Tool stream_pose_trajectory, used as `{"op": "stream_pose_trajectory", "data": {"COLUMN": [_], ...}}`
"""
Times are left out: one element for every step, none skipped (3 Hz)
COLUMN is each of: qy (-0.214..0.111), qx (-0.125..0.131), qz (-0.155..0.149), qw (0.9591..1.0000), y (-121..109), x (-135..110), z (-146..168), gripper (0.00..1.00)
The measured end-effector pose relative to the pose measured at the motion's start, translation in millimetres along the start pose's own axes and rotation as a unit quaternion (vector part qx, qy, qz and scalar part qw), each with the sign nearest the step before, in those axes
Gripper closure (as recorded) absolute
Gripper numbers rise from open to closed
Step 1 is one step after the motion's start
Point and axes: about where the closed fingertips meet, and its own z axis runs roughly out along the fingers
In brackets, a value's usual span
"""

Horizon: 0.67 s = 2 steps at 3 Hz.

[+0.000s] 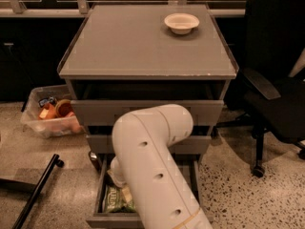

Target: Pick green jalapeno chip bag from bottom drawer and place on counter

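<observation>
Bag (113,199) olive-green, crinkly, pale label | in btm drawer (98,219) | jaws over it

A grey three-drawer metal cabinet (95,112) stands on a pale speckled terrazzo floor (248,194). Behind the cabinet runs a dark wall (38,46) crossed by a pale horizontal rail (38,12). To the cabinet's right is a black padded office chair (281,94) on castors, its armrest near the cabinet's side. To the cabinet's left a clear plastic bin (33,123) holding orange items sits on the floor, and a black metal bar (35,197) lies further forward. The light is dim and warm. The claw (126,194) is low at the cabinet's front, near the floor.
</observation>
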Motion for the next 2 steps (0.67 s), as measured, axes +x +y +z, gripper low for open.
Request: {"op": "stream_pose_trajectory", "data": {"qy": [0.006, 0.000], "qx": [0.003, 0.003], "qz": [0.023, 0.022], "qw": [0.9997, 0.9998], "y": [-3.9, -1.0], "x": [-1.5, -0.9], "z": [2.5, 5.2], "gripper": [0.00, 0.00]}}
